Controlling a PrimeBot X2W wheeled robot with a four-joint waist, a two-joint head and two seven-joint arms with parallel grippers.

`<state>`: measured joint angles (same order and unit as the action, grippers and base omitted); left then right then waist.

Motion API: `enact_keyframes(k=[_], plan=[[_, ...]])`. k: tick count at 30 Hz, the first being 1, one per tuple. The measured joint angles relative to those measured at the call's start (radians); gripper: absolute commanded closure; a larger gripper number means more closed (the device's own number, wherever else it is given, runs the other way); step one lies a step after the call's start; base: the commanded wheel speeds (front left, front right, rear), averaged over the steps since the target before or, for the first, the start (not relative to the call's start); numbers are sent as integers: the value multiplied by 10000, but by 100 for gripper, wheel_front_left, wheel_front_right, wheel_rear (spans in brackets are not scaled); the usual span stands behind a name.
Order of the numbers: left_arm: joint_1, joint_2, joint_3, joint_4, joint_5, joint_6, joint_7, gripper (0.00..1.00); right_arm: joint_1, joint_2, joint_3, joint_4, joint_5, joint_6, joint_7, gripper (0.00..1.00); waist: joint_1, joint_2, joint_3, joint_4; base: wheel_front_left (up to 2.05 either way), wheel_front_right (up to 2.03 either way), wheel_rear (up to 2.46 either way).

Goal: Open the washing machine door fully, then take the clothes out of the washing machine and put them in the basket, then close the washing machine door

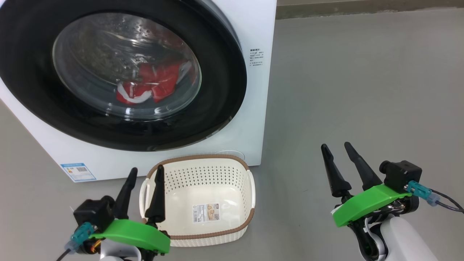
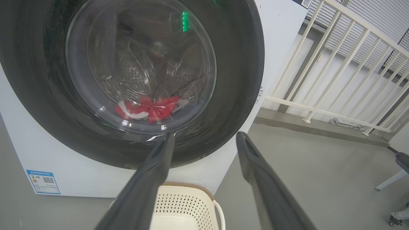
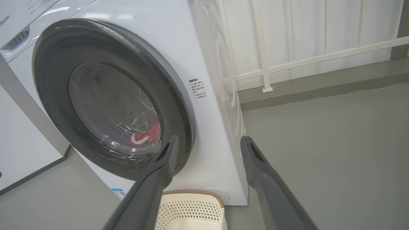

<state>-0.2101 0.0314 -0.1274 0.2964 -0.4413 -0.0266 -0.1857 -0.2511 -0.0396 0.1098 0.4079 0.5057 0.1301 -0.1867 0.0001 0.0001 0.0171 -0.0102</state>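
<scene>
The white washing machine [image 1: 250,119] stands ahead with its black-rimmed round door [image 1: 217,90] shut against the front. Through the glass, red clothes [image 1: 152,85] with white trim lie low in the drum; they also show as clothes [image 2: 150,108] and clothes [image 3: 145,135] in the wrist views. The cream basket [image 1: 203,165] sits on the floor just below the door, with nothing in it. My left gripper [image 1: 145,173] hovers open at the basket's left rim. Out to the right, over bare floor, my right gripper [image 1: 337,148] is open and holds nothing.
Grey floor [image 1: 362,90] stretches to the right of the machine. A white railing [image 2: 335,70] and a low kerb run behind it. A wheeled stand's leg [image 2: 396,179] shows at the far right of the left wrist view.
</scene>
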Motion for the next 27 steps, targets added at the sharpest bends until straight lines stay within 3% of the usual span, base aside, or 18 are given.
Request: enact_keyframes(k=[27], plan=[[-574, 13, -353, 284, 2211, 268, -640, 0, -782, -115, 401, 470, -2527, 0, -660, 0, -1, 0, 99, -86, 0, 0, 0]])
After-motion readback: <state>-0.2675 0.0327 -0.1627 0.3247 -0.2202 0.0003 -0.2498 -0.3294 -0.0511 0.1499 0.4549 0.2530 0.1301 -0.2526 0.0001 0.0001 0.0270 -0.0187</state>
